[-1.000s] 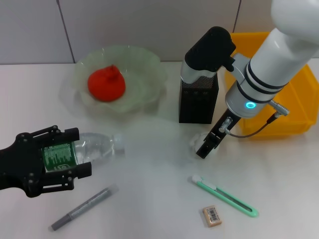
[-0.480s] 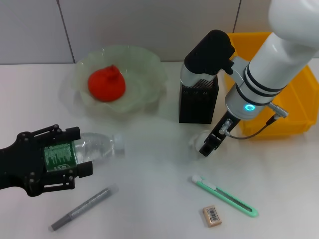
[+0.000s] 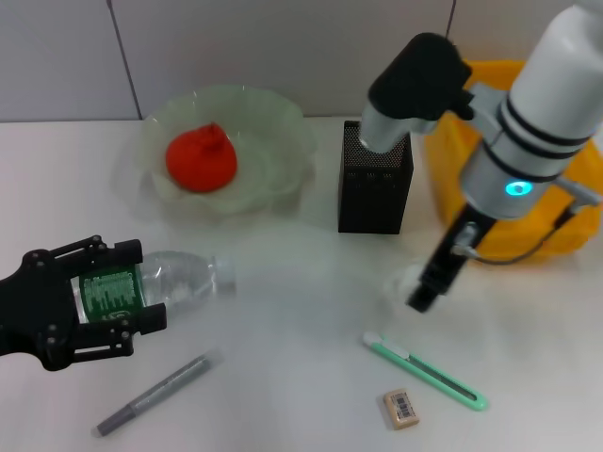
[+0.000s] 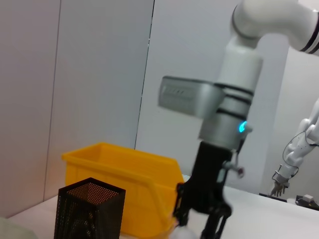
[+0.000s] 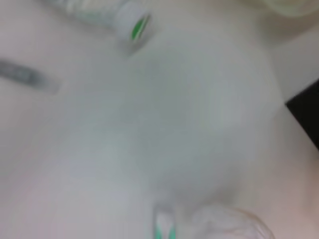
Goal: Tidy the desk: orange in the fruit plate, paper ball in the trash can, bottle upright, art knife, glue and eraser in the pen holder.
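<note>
Currently our right gripper (image 3: pixel 426 290) pinches paper ball (image 3: pixel 403 282) near table's right edge, beside yellow trash can (image 3: pixel 443 160). Suggest lifting clear over bin wall before release. Left gripper (image 3: pixel 71 315) clamps lying bottle (image 3: pixel 174 280) at left edge; we tip it upright later.

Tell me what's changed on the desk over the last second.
The right gripper has swung to the robot's right and lifted, carrying the paper ball toward the yellow trash can. The left gripper stays clamped on the lying bottle, barely shifted. The orange, art knife, eraser and glue have not moved.
</note>
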`<move>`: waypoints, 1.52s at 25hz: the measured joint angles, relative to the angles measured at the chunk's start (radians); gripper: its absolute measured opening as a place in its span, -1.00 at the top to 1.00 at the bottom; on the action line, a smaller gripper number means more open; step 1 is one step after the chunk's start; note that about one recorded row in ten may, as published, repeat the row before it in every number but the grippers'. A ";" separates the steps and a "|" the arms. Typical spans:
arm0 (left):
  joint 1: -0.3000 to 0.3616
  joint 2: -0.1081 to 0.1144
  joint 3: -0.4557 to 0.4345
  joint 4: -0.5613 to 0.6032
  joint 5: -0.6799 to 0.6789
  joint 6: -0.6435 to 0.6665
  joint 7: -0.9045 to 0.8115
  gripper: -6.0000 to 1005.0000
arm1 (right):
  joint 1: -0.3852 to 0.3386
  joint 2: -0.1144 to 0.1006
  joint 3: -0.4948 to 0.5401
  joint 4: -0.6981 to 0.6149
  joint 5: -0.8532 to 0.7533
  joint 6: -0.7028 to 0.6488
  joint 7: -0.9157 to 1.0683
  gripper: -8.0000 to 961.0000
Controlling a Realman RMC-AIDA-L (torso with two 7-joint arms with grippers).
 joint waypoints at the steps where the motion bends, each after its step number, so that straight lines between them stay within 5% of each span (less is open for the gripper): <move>1: 0.002 0.001 -0.001 0.000 0.000 0.000 0.000 -0.71 | -0.011 -0.001 -0.001 -0.045 -0.015 -0.042 0.012 -0.10; 8: 0.006 0.004 -0.007 -0.006 -0.003 0.001 0.002 -0.71 | -0.078 -0.001 0.012 -0.313 -0.186 -0.257 0.073 -0.10; 15: 0.007 0.005 -0.016 -0.007 -0.004 0.008 0.003 -0.71 | -0.136 -0.012 0.073 -0.459 -0.236 -0.303 0.058 -0.12; 21: 0.009 0.005 -0.016 -0.009 -0.004 0.009 0.004 -0.71 | -0.209 -0.020 0.201 -0.465 -0.237 -0.132 -0.009 -0.14; 27: 0.010 -0.001 -0.016 -0.009 -0.005 0.011 0.002 -0.71 | -0.273 -0.007 0.235 -0.349 -0.230 0.197 -0.063 -0.16; 38: 0.009 0.006 -0.026 -0.008 -0.006 0.016 -0.013 -0.71 | -0.268 -0.005 0.231 -0.225 -0.203 0.359 -0.070 -0.25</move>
